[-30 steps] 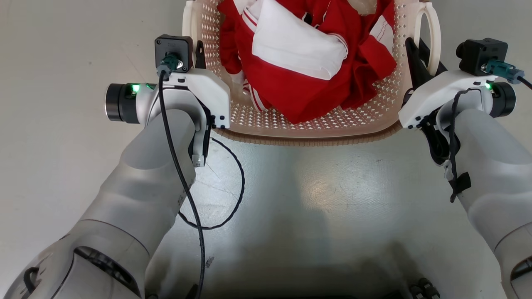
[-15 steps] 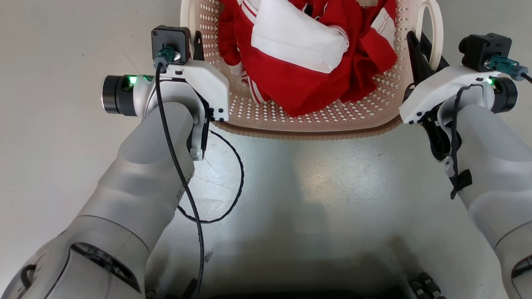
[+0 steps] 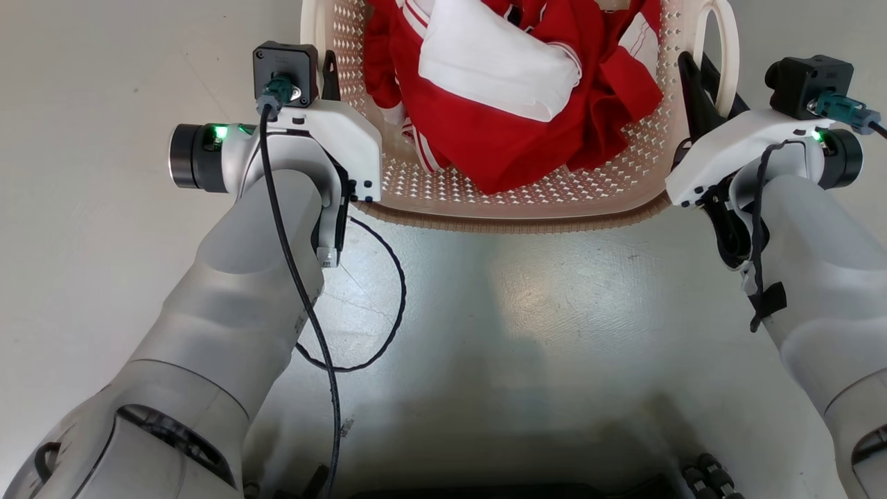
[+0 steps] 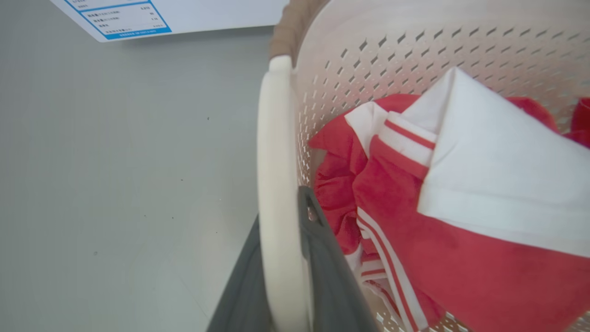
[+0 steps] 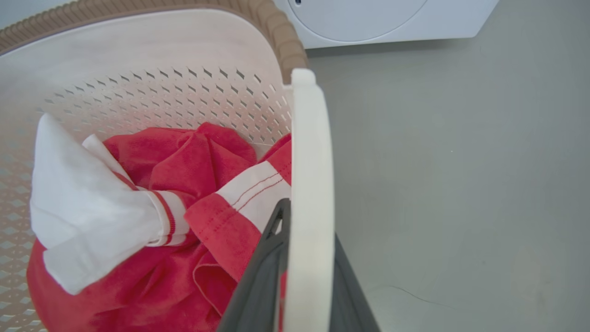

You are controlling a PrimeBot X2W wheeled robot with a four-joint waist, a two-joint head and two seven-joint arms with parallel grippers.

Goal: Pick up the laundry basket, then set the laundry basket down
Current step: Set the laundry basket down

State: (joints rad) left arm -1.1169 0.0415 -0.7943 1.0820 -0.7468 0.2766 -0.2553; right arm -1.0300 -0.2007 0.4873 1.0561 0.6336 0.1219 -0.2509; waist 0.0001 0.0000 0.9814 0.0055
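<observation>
As two end effectors grip, one laundry basket

laundry basket: cream, diamond-perforated; rim brown, ribbed | clothes: red, white stripes | floor: grey

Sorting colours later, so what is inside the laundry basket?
Inside the laundry basket lie crumpled red garments with white stripes and a white cloth on top. Anything beneath them, and the basket's floor there, is covered.

grey floor beneath white washer
</observation>
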